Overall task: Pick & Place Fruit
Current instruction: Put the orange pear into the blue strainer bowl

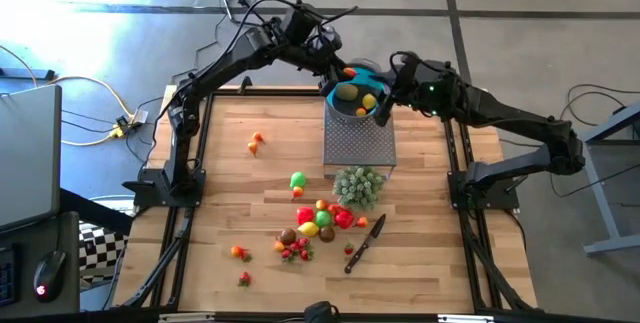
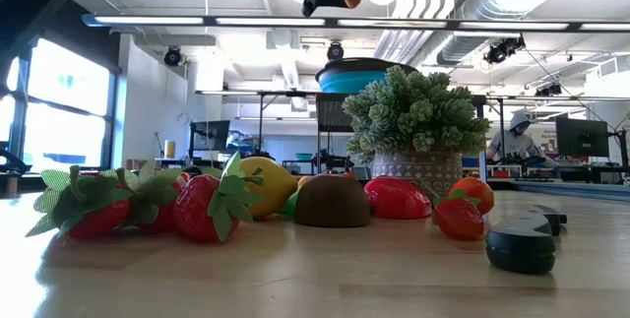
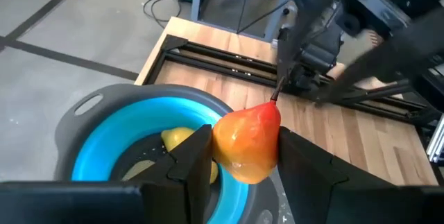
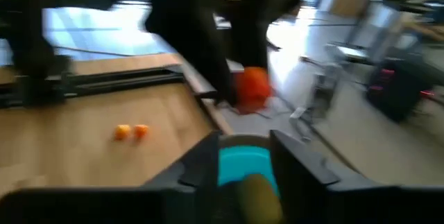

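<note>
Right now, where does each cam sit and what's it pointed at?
High: overhead, straight down on the wooden table; both arms show.
Low: table height, level past toy strawberries into the room.
Left wrist: left tool gripping an orange-red toy pear above the blue bowl.
Right wrist: right tool over that bowl.
Shared: bowl, pear.

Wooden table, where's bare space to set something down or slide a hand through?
The wooden table is bare right of the black-handled knife, and along the left side apart from three small orange fruits and a strawberry. It is crowded in the middle front, where the mixed toy fruit pile borders the pale green bushy cluster.
</note>
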{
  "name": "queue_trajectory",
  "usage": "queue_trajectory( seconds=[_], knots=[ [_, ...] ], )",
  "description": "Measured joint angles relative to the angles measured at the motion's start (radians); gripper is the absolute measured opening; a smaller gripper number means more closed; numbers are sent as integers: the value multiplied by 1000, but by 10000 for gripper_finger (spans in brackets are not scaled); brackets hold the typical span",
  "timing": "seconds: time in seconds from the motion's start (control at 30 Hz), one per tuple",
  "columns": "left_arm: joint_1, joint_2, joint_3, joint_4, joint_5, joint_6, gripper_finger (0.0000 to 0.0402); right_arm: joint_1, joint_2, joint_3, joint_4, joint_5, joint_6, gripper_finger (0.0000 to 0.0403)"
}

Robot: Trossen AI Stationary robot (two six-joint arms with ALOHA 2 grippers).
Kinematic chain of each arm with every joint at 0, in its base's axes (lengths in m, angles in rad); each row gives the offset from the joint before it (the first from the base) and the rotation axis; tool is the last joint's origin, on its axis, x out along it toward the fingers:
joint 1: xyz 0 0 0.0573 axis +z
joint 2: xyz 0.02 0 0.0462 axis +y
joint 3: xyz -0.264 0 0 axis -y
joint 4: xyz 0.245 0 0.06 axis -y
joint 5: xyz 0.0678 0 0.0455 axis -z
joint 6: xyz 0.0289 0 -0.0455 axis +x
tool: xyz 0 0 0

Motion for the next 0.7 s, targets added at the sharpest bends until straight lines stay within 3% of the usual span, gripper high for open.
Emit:
queue_trajectory(
  seconds=[0.1,0.27,0.7],
  knots=[
    [0,0,0,-12,0,0,143,0,0,0,5,36,-12,180],
    [0,0,0,-9,0,0,143,1,0,0,35,-44,-35,211],
    [-35,0,0,7,4,-1,143,-3,6,0,45,-113,-48,167]
  ],
)
